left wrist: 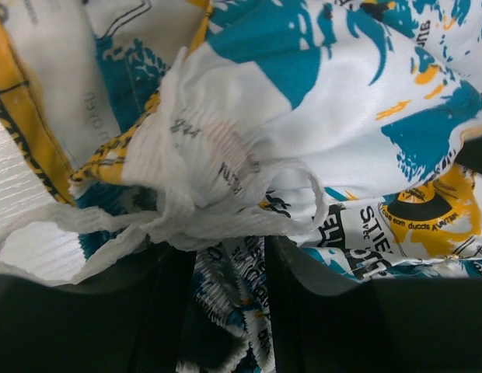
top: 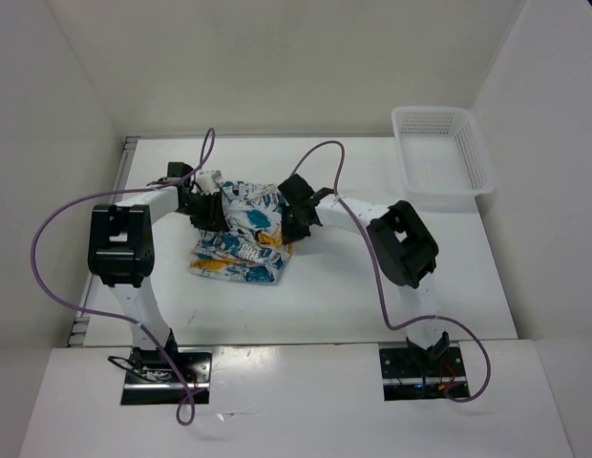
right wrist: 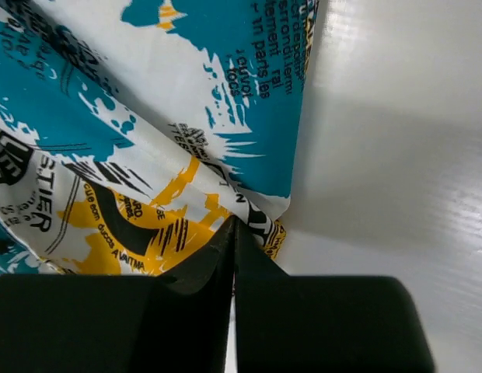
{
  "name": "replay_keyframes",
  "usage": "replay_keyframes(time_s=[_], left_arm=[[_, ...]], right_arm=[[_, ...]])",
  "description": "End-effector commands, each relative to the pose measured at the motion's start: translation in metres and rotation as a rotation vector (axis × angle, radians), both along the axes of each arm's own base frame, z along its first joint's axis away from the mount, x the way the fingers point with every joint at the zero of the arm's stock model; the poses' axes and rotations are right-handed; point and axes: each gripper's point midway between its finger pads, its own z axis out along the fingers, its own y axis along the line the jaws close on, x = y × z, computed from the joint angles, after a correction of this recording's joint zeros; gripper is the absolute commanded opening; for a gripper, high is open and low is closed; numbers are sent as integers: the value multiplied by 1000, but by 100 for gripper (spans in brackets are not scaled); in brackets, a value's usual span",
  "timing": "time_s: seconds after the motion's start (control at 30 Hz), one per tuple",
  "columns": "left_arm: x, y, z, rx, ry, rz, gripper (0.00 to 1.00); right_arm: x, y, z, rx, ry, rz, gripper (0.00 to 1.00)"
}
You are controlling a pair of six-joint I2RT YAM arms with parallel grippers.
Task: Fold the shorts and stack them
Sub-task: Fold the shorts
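The shorts (top: 244, 234) lie bunched on the white table, white with teal, yellow-orange and black print. My left gripper (top: 208, 207) is at their upper left edge; in the left wrist view its gripper (left wrist: 225, 272) is shut on the ribbed waistband (left wrist: 245, 303), with the white drawstring (left wrist: 225, 217) looped above. My right gripper (top: 294, 218) is at their upper right edge; in the right wrist view its gripper (right wrist: 235, 233) is shut on the shorts' hem corner (right wrist: 260, 221), the jaws pressed together. The cloth (right wrist: 148, 140) lies on the table between both grippers.
A white plastic mesh basket (top: 441, 153) stands at the back right of the table. White walls close in the table on the left, back and right. Purple cables arch over both arms.
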Motion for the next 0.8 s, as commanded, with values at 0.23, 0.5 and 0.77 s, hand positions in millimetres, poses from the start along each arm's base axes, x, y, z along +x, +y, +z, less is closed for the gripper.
replay_keyframes(time_s=[0.23, 0.5, 0.77], left_arm=[[-2, 2, 4, 20, -14, -6, 48], [-6, 0, 0, 9, -4, -11, 48], [-7, -1, 1, 0, -4, -15, 48]], right_arm=[[16, 8, 98, 41, -218, 49, 3], [-60, 54, 60, 25, -125, 329, 3], [-56, 39, 10, -99, -82, 276, 3]])
